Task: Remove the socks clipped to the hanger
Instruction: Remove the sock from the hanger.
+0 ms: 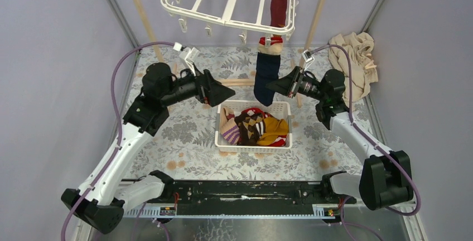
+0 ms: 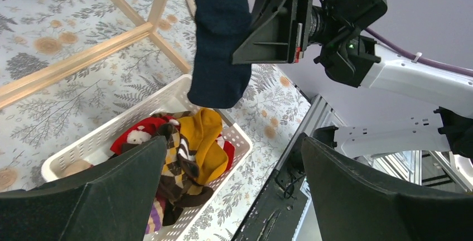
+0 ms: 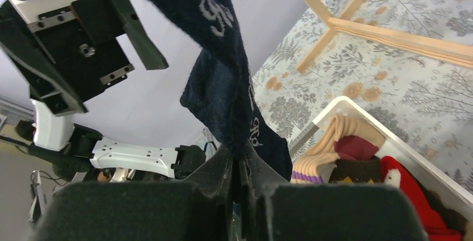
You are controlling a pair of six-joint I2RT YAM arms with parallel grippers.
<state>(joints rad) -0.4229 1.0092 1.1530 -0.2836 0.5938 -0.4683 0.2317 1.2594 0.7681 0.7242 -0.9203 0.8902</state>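
— Socks (image 1: 259, 126) lie in the white basket (image 1: 218, 132). Any on the hanger (image 1: 223, 17)?
— Two, clipped at its right side: a navy sock (image 1: 266, 73) and a maroon-and-mustard sock (image 1: 278, 8).
— The grippers?
— Right gripper (image 3: 237, 177) is pinched tight on the navy sock's lower part; left gripper (image 2: 233, 146) gapes wide, empty, just beside it, over the basket.

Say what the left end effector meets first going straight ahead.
Probably the hanging navy sock, pinched by the right end effector; depth is unclear, so the left end effector might pass just under it.
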